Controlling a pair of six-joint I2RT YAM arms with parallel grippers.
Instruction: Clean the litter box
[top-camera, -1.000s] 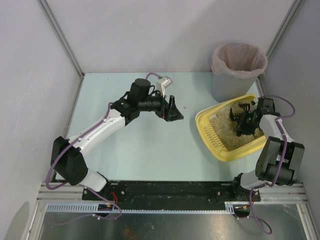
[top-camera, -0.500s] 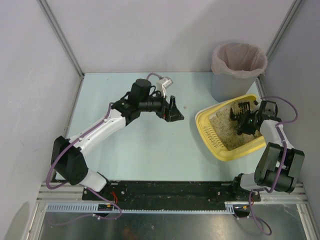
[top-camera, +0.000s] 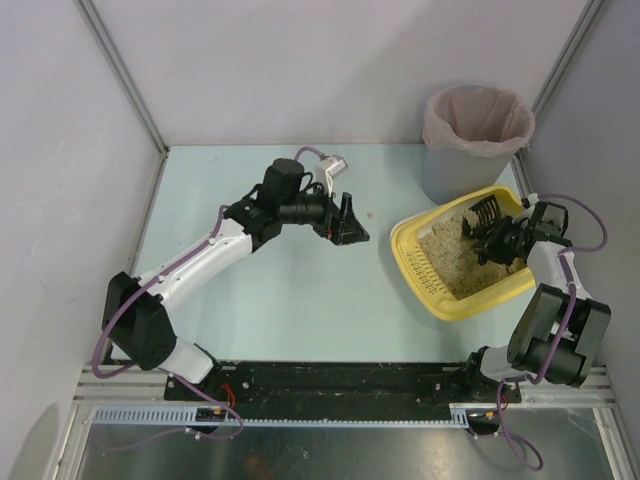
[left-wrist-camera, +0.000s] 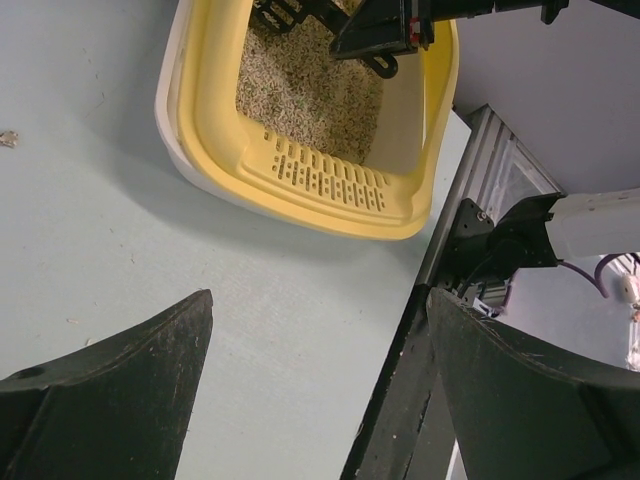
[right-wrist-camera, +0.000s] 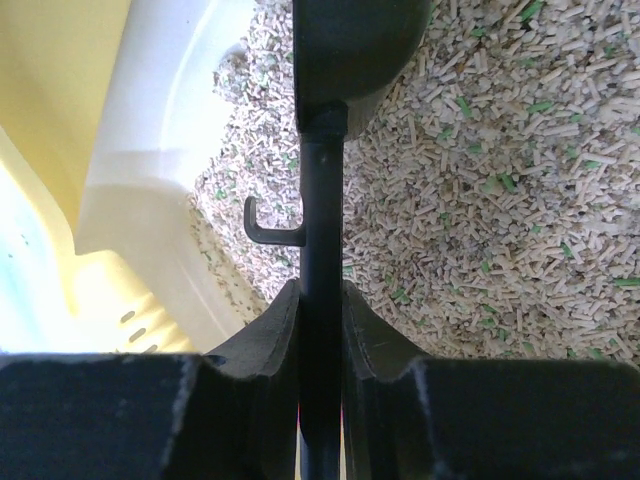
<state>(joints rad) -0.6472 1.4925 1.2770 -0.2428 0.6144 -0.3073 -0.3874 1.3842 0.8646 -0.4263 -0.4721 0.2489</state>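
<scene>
Now my right gripper (right-wrist-camera: 320, 300) pinches the handle of a black scoop (right-wrist-camera: 321, 180), its head over litter (right-wrist-camera: 480, 180) in the litter box (top-camera: 415, 262), on the right of the table (top-camera: 280, 290). My left gripper (left-wrist-camera: 320, 340) hangs wide open and empty. I'd lift slowly, scoop level.

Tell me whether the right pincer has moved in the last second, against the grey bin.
Yes. The right pincer, gripping the dark scoop, has shifted slightly toward the grey bin, nearer the litter box's far rim.
</scene>
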